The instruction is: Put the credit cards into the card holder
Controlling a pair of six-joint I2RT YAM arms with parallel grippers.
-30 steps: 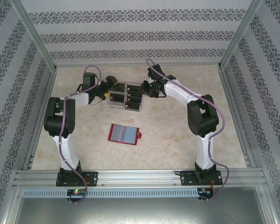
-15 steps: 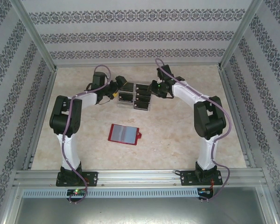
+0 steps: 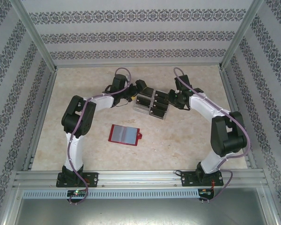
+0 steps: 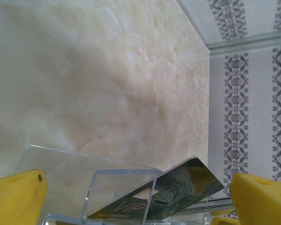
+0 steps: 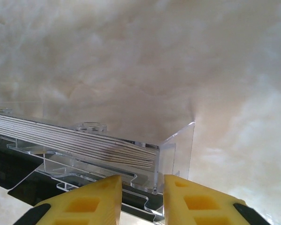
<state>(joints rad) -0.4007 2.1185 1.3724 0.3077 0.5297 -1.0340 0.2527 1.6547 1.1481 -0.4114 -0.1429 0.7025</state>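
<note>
Beside clear tray point(image 5: 178, 145), arms point(image 3: 98, 98) bent inward, left jaws wide, right jaws pinching its wall.

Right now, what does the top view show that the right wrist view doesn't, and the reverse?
Top view: the open red wallet lying on the table, nearer the arm bases than the tray, with the left gripper and right gripper at the tray's opposite ends. Right wrist view: the yellow fingers closed on the tray's clear wall, next to the cards seen edge-on. Both: tray, cards, table, right gripper.
</note>
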